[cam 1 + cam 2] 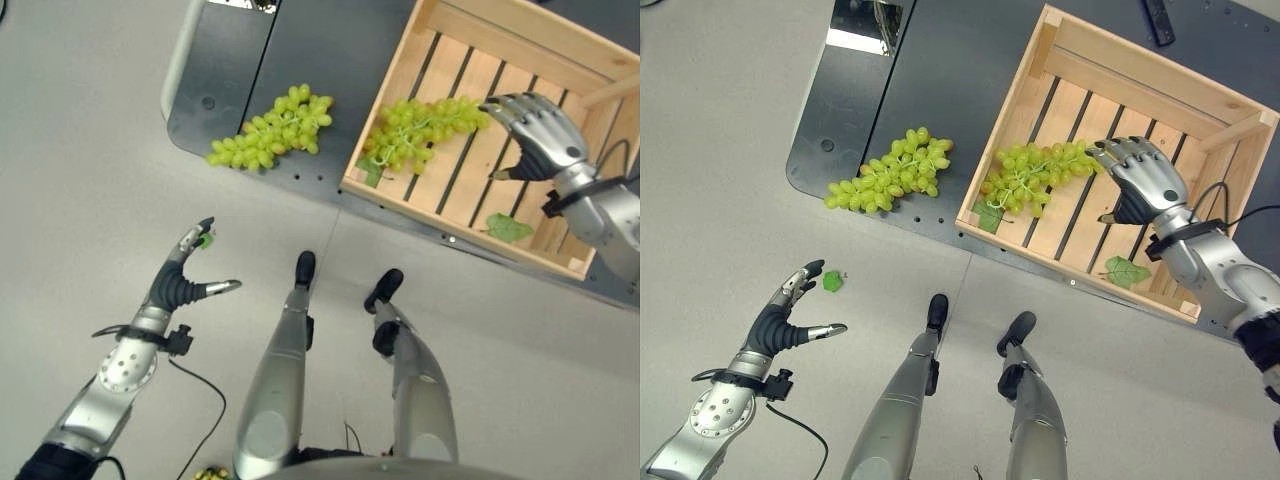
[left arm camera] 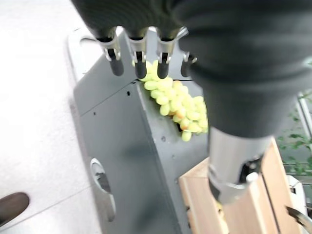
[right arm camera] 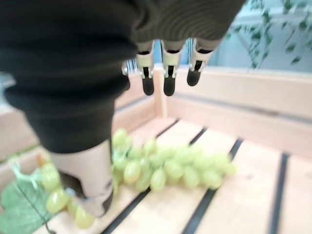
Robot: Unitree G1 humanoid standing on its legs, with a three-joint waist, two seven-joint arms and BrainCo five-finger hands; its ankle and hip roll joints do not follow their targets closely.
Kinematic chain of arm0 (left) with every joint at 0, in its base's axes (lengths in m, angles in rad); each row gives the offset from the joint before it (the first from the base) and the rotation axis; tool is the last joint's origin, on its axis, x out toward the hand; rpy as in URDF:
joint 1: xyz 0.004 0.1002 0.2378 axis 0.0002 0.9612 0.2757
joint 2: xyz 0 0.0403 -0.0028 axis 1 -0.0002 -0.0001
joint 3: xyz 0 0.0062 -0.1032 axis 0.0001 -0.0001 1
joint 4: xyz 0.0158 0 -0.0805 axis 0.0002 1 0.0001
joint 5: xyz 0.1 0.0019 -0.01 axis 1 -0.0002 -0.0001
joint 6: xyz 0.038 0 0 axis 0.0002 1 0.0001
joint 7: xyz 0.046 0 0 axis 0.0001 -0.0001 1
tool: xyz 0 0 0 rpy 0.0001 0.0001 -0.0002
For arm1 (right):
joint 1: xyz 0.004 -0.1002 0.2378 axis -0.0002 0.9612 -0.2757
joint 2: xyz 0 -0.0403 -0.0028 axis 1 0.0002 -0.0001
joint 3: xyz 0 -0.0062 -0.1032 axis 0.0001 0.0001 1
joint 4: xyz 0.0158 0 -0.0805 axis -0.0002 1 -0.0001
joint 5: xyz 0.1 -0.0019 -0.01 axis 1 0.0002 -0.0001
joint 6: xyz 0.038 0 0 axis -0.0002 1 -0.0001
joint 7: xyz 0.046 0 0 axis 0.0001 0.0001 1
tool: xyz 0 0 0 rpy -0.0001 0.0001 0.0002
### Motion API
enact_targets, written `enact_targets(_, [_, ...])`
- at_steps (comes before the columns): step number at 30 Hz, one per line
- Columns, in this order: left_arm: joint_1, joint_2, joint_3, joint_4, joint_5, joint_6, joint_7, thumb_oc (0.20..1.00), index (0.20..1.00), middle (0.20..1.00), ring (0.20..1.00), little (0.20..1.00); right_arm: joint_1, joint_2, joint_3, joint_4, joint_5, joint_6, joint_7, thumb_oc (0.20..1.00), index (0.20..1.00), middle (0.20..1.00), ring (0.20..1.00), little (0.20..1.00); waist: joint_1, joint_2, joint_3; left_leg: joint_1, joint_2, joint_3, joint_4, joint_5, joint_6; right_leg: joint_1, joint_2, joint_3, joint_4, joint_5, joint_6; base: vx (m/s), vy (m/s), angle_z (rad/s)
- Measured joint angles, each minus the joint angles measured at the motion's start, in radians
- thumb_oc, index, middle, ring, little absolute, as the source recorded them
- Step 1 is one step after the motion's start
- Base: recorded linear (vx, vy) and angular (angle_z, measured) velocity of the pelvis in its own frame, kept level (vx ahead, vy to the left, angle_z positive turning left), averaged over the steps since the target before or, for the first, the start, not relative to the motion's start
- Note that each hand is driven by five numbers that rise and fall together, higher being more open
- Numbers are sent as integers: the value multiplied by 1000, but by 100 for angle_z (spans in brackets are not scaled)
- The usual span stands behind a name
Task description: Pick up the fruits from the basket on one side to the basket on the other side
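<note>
Right hand (image 1: 1145, 180) hangs over the wooden crate (image 1: 1160, 85), fingers spread and loose, holding nothing. A grape bunch (image 1: 1035, 172) lies on the slats at the crate's near-left corner, its end just under the fingertips. The right wrist view gets in close: grapes (image 3: 165, 168) spread below the dangling fingers (image 3: 168, 80), not touching them, a leaf (image 3: 19, 209) at the stem end, crate walls close behind. A second leaf (image 1: 1127, 270) sits by the near wall. A second bunch (image 1: 272, 132) lies outside on the dark platform (image 1: 225, 90), just beside the crate's left wall. Left hand (image 1: 180, 280) hovers over the pale floor (image 1: 80, 150), well apart from both bunches, fingers relaxed and empty. Its wrist view looks along straight fingers (image 2: 139, 61) to that outside bunch (image 2: 178, 105). There's open platform to the left of that bunch.
</note>
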Motion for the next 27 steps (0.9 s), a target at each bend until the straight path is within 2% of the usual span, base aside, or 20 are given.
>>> enact_targets(4, [-2,-4,-1,6,0,2,7,1000,1000,1000,1000,1000,-59,40,13,38,5,26,3,1000,1000,1000,1000,1000,18,2,2,-63,1,-3,22,0,0,-55,-1,1,11,2,-3,3,8,3])
enact_targets(9, [-6,-5,-3,5,-27,1,24,1000,1000,1000,1000,1000,-139,88,23,84,32,41,1,1000,1000,1000,1000,1000,16,3,2,-152,-3,-3,44,3,3,-141,-8,8,32,5,-6,4,6,2])
enact_targets(12, [-30,-20,-34,27,-35,2,31,1000,1000,1000,1000,1000,-168,154,25,116,53,51,-16,1000,1000,1000,1000,1000,16,4,2,-173,-4,-3,44,3,3,-163,-9,8,33,5,-6,0,0,0])
enact_targets(27, [-64,-39,-47,30,-38,0,55,1000,1000,1000,1000,1000,-274,171,72,148,57,65,-26,1000,1000,1000,1000,1000,10,8,0,-228,-5,-1,46,5,3,-224,-11,13,41,6,-8,0,0,0])
